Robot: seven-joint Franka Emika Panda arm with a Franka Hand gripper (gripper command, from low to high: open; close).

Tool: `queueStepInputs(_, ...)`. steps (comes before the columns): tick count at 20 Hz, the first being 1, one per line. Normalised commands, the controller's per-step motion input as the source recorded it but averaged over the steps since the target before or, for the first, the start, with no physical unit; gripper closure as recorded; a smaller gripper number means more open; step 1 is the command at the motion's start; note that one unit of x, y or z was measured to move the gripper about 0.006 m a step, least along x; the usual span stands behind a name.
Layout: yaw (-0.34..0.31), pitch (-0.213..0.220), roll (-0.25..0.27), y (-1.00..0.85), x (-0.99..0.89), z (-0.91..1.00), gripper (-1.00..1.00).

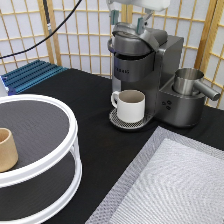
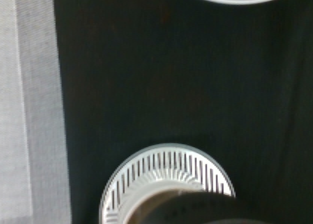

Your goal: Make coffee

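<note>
A dark grey pod coffee machine point(image 1: 150, 60) stands at the exterior view's top centre. A white mug point(image 1: 131, 105) sits on its round drip tray point(image 1: 116, 120) under the spout. My gripper point(image 1: 129, 21) hangs at the top edge, directly over the machine's curved lid handle point(image 1: 131, 39). It is open, with one finger on each side just above the handle and nothing held. The wrist view looks straight down on the slotted drip tray point(image 2: 168, 167) and the black tablecloth point(image 2: 175, 75).
A steel milk jug point(image 1: 190, 82) sits on the machine's right side. A white two-tier round stand point(image 1: 60, 150) at the left carries a tan cup point(image 1: 6, 149). A grey woven mat point(image 1: 175, 185) fills the bottom right. A blue rack point(image 1: 30, 75) lies at the back left.
</note>
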Motion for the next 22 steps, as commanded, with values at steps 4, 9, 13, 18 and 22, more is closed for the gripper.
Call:
queueStepInputs(4, 0.0, 0.0, -0.064, -0.25, 0.14, -0.38, -1.0)
queueStepInputs(9, 0.0, 0.0, -0.133, 0.08, 0.38, -0.41, -1.0)
queueStepInputs(13, 0.0, -0.034, -0.205, 0.27, 0.05, -0.66, -1.0)
queueStepInputs(18, 0.051, -0.123, -0.249, 0.38, -0.26, -0.62, -1.0)
queueStepInputs(22, 0.138, -0.142, -0.18, 0.0, -0.69, -0.63, -1.0)
